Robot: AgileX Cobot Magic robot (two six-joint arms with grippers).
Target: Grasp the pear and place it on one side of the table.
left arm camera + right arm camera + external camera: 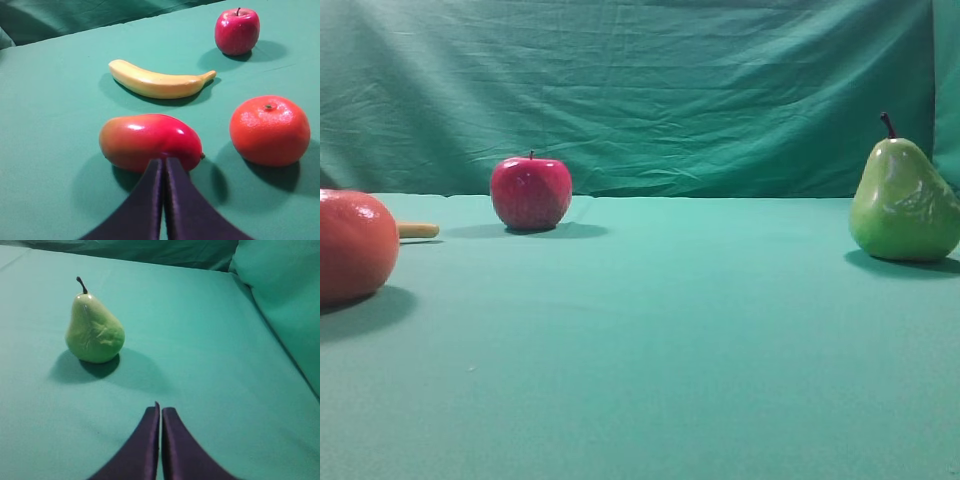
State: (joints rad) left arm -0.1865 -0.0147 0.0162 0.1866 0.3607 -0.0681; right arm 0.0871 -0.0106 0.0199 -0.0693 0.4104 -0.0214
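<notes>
On the table point(210, 365) stands the unlabelled pear point(93, 330), upright, ungrasped.

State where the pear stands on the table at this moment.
In the exterior high view the pear stands upright at the far right of the table, well apart from the red apple; nothing touches it.

Pear upright on the green table, gripper closed

The pear point(94, 330) stands stem-up on the table point(200, 355), casting a shadow to its left. The right gripper point(160, 412) sits nearer the camera, well apart from the fruit, its dark fingers pressed together.
</notes>
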